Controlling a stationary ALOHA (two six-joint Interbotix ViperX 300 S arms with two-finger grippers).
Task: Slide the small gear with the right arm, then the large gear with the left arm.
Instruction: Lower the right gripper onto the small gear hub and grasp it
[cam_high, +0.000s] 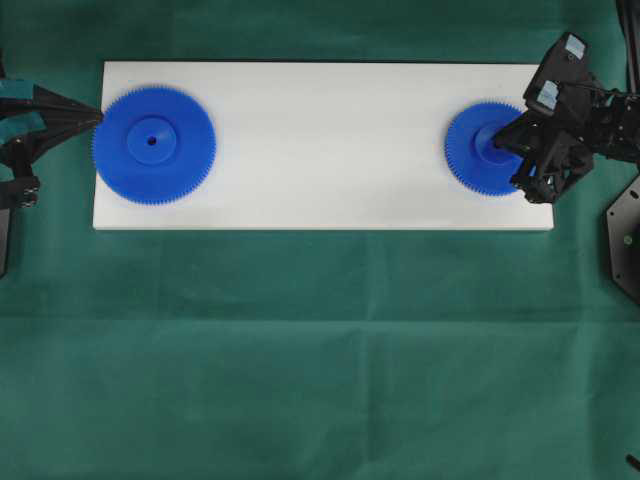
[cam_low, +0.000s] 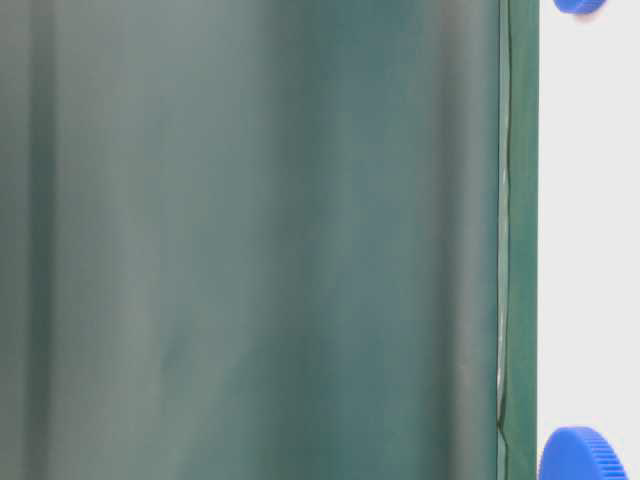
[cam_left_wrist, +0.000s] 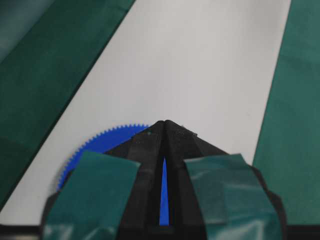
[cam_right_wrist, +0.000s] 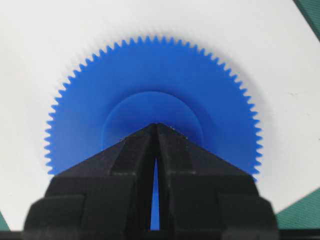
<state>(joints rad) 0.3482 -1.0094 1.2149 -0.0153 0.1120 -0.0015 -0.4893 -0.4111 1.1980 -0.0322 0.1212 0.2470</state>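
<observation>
Gears (cam_high: 486, 150) (cam_high: 153, 145) at opposite board (cam_high: 330, 140) ends — open white between.

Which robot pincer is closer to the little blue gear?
Right. The right pincer sits over the small gear at its hub; the left pincer is far off beside the large gear.

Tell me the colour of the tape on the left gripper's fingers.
Dark green, on both fingers of the left gripper; clearest in the left wrist view.

Left gripper (cam_high: 98, 117) and right gripper (cam_high: 497, 140) both pinched closed, fingertips together.
</observation>
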